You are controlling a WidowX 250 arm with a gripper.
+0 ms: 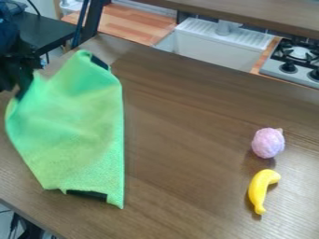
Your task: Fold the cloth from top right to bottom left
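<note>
Cloth (78,133) lies toward nine o'clock on the table (181,154), bunched near the gripper (22,86) at ten; whether that grips it, I cannot tell. The fold looks unfinished: no one-o'clock corner visibly rests on the seven-o'clock one.

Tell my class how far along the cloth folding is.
Done: the pincer is at the cloth's upper left edge. In hand: perhaps that edge; I cannot tell whether it is gripped. Left: probably most of the fold, since the black top strip and black bottom strip lie far apart.
</note>
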